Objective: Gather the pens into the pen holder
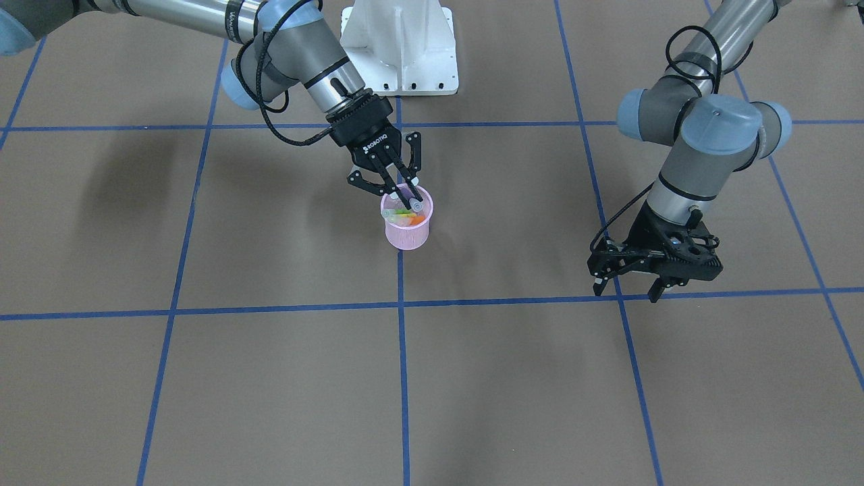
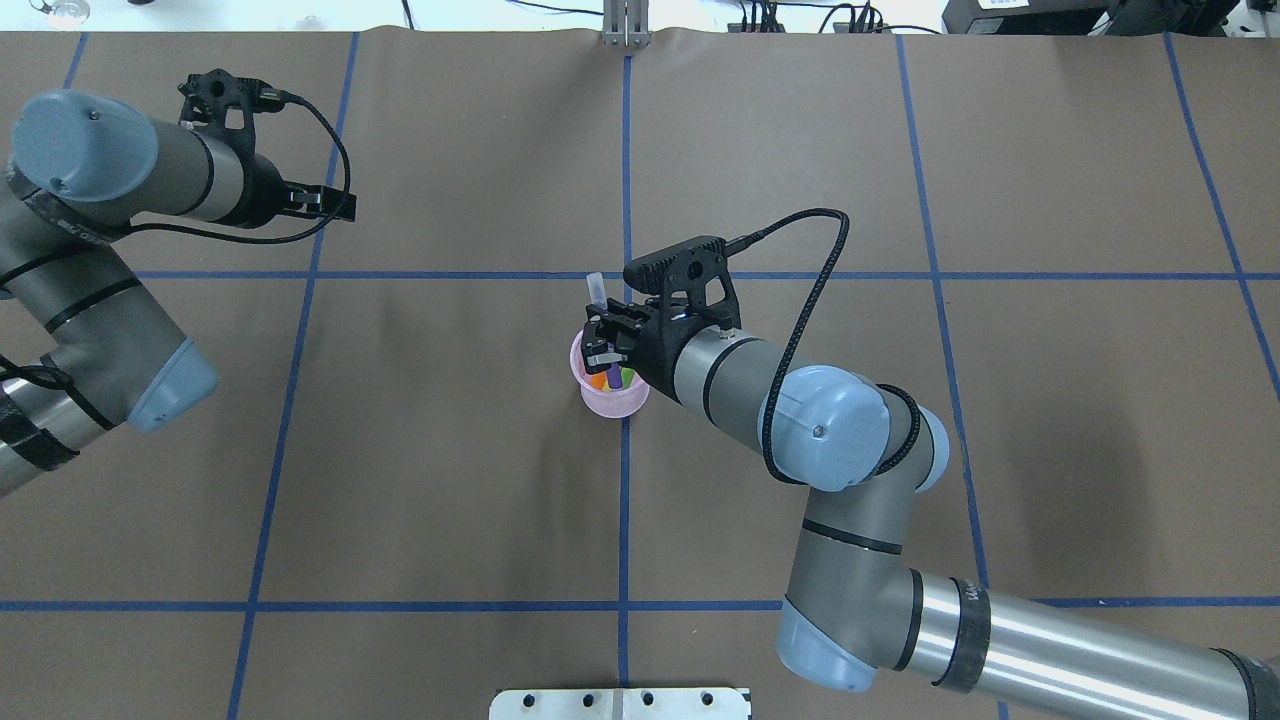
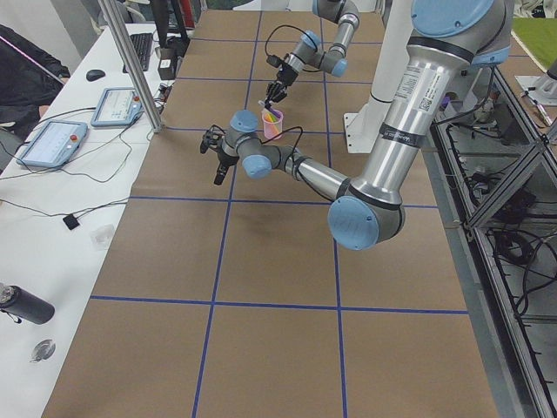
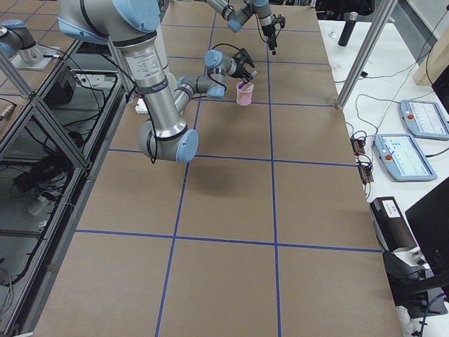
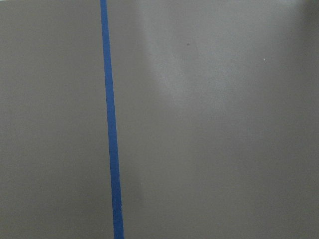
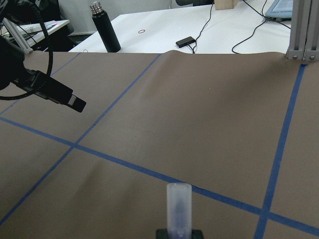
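Pale cap (image 6: 178, 209) of held pen shown close only in right wrist view | right gripper (image 1: 407, 197) is clamped on it, angled down over pink pen holder (image 1: 407, 236) at mid-table; orange pen (image 1: 418, 219) and green pen (image 1: 403, 212) are lodged inside | left gripper (image 1: 625, 291) is hung spread, empty, well apart | brown table (image 1: 270, 378) is gridded with blue tape (image 5: 110, 124)

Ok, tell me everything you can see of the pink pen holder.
The pen holder is a small pink cup, mesh-like, slightly tapered, standing upright on the brown table on a blue tape line. Green and orange pens sit inside. The right gripper is just above its rim, shut on another pen.
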Robot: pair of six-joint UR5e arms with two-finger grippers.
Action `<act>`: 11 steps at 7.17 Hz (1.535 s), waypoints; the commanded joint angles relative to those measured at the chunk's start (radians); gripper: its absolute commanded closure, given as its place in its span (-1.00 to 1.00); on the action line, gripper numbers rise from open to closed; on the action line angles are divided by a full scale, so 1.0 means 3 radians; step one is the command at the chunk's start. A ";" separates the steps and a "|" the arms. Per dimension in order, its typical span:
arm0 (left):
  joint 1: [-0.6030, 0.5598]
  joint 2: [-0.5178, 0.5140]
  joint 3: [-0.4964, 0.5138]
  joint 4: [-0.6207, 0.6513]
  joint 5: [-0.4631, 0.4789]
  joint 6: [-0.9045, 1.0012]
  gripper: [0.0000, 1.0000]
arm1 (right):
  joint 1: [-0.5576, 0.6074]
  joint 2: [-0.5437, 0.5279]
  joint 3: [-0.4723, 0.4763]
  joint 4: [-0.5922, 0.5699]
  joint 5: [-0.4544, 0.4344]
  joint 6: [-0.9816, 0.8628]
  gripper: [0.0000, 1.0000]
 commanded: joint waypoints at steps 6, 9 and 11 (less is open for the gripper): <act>-0.0171 -0.0011 0.0011 0.0050 -0.0274 0.0150 -1.00 | 0.0106 0.0014 0.0770 -0.0962 0.0264 0.0463 -1.00; -0.0773 -0.0031 -0.0233 0.1355 -0.0659 0.1347 -1.00 | 0.0769 0.0004 0.1253 -0.2593 0.1406 0.0695 -1.00; -0.1146 0.0141 -0.0229 0.1391 -0.0644 0.1709 -1.00 | 0.1500 -0.0357 0.1259 -0.2803 0.2070 0.0477 -1.00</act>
